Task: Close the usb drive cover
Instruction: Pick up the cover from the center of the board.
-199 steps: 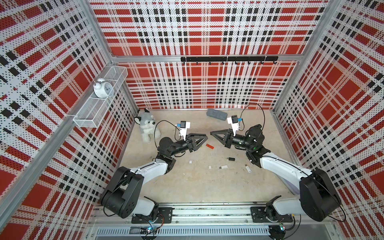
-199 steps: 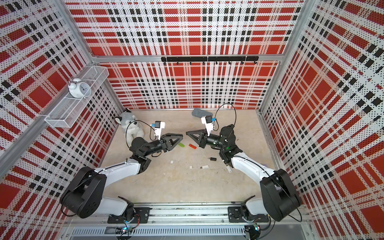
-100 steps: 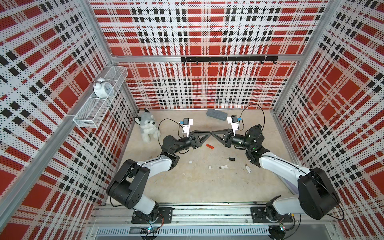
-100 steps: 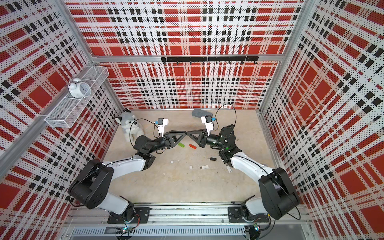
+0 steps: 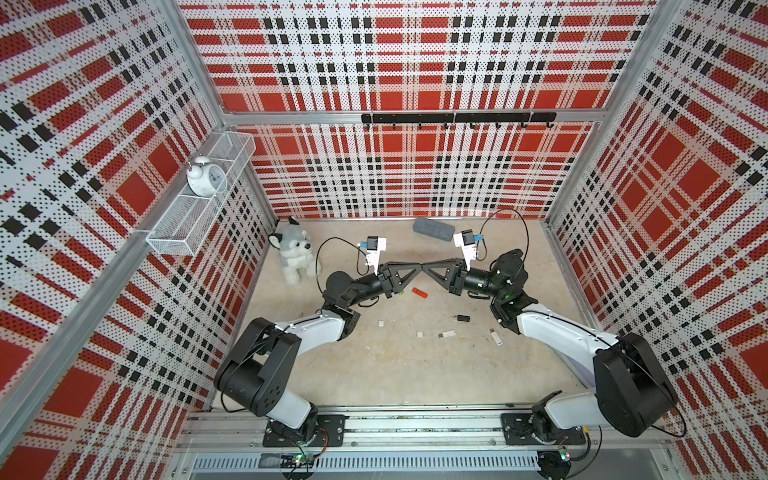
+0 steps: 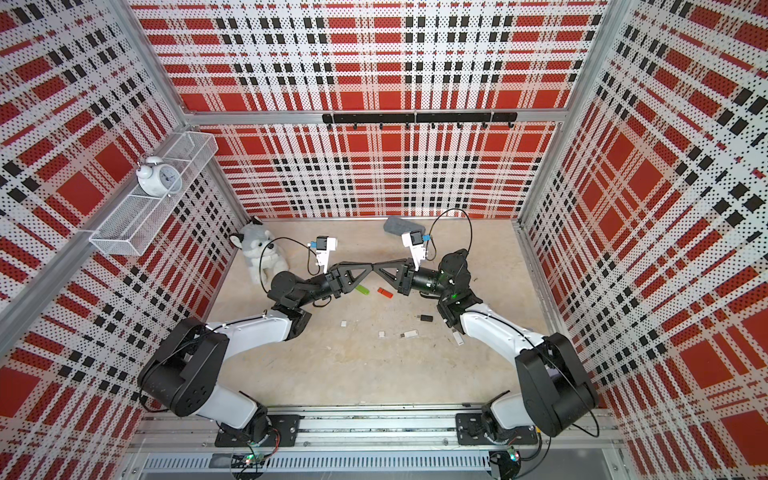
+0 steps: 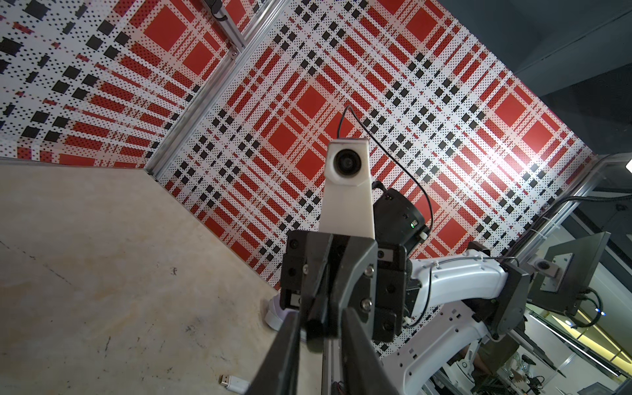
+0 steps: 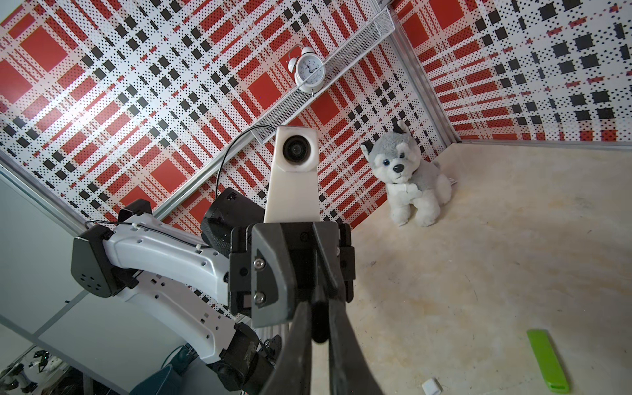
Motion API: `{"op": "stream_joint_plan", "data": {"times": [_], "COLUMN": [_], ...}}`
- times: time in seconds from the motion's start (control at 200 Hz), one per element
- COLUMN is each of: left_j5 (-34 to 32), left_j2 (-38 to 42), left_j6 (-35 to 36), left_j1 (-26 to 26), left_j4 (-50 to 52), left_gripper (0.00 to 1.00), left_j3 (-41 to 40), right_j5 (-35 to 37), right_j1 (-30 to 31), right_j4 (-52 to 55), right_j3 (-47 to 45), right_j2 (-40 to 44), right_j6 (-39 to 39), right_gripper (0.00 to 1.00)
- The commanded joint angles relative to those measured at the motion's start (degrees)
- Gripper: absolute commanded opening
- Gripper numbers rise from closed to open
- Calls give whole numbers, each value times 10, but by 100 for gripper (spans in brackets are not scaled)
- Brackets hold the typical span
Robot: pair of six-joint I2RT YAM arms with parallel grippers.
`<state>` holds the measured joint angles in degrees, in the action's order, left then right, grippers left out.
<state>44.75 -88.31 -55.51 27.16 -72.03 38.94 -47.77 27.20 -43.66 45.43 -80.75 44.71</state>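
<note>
Green drive (image 8: 547,362): right-wrist view, not left | right hand (image 8: 320,307) clamps black drive (image 8: 320,330) | left hand (image 7: 319,318): cannot tell

Where the left gripper (image 5: 419,266) and right gripper (image 5: 427,266) are pointing tip to tip, whatever is sitting between the jaws is showing too small to tell in both top views. In a top view the left gripper is hiding most of the green usb drive (image 5: 400,292). Each wrist view is showing the jaws' tips.
</note>
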Motion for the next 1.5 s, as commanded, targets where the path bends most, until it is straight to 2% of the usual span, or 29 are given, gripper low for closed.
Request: {"op": "stream_joint_plan", "data": {"times": [0.0, 0.311, 0.386, 0.706, 0.982, 1.042, 1.087, 1.192, 1.303, 1.493], "left_j5": [2, 7, 11, 23, 20, 22, 22, 29, 26, 5], "left_j2": [-9, -14, -15, -16, -9, -8, -7, 0, 28, 85], "left_j6": [4, 4, 5, 2, 4, 5, 5, 9, 41, 179], "left_j1": [6, 9, 8, 9, 7, 5, 2, -11, -32, -44], "left_j4": [-17, -17, -17, -17, -17, -17, -17, -9, 35, 225], "left_gripper": [23, 17, 12, 8, 6, 6, 6, 6, 6, 7], "left_j3": [18, 23, 25, 26, 21, 20, 18, 9, -21, -25], "right_j5": [-12, -14, -13, -8, 0, 6, 9, 23, 69, 167], "right_j1": [-1, -1, -1, -1, -1, -1, -2, -6, -9, -11], "right_j4": [-21, -26, -26, -37, -38, -27, -17, 18, 144, 341], "right_j3": [6, 6, 5, 4, -4, -5, -6, -13, -13, -8], "right_j2": [-5, -9, -9, -10, -2, 1, 5, 27, 71, 129], "right_j6": [7, 16, 18, 32, 30, 24, 19, -17, -123, -303], "right_gripper": [13, 14, 15, 14, 22, 30, 31, 34, 37, 39]}}
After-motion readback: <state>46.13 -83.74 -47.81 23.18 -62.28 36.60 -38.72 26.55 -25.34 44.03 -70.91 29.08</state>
